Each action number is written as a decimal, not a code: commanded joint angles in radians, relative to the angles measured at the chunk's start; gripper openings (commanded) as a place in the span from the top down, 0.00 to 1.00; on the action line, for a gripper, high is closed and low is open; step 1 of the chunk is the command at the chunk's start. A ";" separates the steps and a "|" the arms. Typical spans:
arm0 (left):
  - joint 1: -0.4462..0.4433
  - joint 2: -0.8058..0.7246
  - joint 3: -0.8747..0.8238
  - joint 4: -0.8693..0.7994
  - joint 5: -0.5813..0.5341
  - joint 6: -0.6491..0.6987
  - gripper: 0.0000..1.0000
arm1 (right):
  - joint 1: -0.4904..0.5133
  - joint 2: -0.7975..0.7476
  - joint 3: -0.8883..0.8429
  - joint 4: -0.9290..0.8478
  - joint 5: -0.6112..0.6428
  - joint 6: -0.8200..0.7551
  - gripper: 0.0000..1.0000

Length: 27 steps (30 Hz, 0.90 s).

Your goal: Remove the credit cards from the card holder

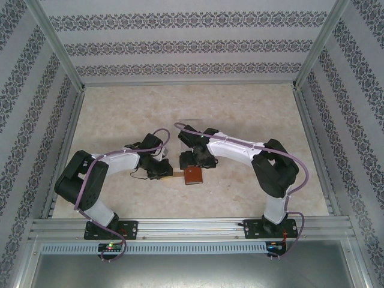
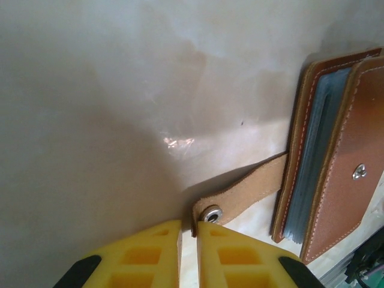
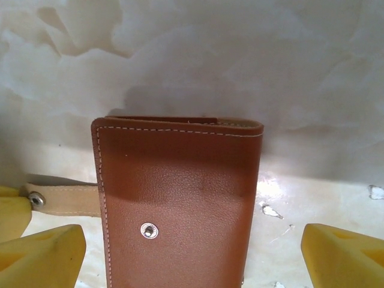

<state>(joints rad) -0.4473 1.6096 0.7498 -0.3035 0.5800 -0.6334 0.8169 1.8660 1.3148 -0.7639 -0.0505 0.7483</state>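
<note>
The reddish-brown leather card holder lies folded shut on the table between the two arms. Its snap stud faces up. The pale grey-blue sleeve edges show along its side. The credit cards are hidden inside it. The tan strap tab sticks out sideways, and my left gripper is partly open around its tip beside the snap ring. My right gripper hangs just above the holder, open wide. One yellow finger stands off each long side, and neither touches the leather.
The marbled beige table top is fenced by aluminium rails and patterned walls. A faint clear plastic piece stands just behind the right arm's wrist. Both arm bases sit at the near edge.
</note>
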 commanded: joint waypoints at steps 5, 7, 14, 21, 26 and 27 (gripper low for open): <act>0.028 -0.008 -0.027 0.064 0.064 0.008 0.86 | 0.028 0.066 0.067 -0.070 0.026 0.018 0.07; 0.038 -0.004 -0.027 0.067 0.077 0.011 0.86 | 0.029 0.077 0.075 -0.070 0.027 0.021 0.07; 0.046 0.005 -0.035 0.078 0.093 0.024 0.86 | 0.033 0.108 0.092 -0.075 0.026 0.028 0.07; 0.051 0.012 -0.041 0.087 0.098 0.026 0.86 | 0.033 0.112 0.090 -0.090 0.039 0.034 0.08; 0.055 0.010 -0.041 0.084 0.101 0.029 0.86 | 0.034 0.106 0.087 -0.098 0.051 0.039 0.08; 0.055 0.011 -0.041 0.083 0.101 0.032 0.86 | 0.034 0.104 0.087 -0.100 0.051 0.038 0.08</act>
<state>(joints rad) -0.4088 1.6112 0.7189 -0.2420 0.6590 -0.6289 0.8360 1.9625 1.3811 -0.8265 -0.0368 0.7647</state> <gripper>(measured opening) 0.141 0.919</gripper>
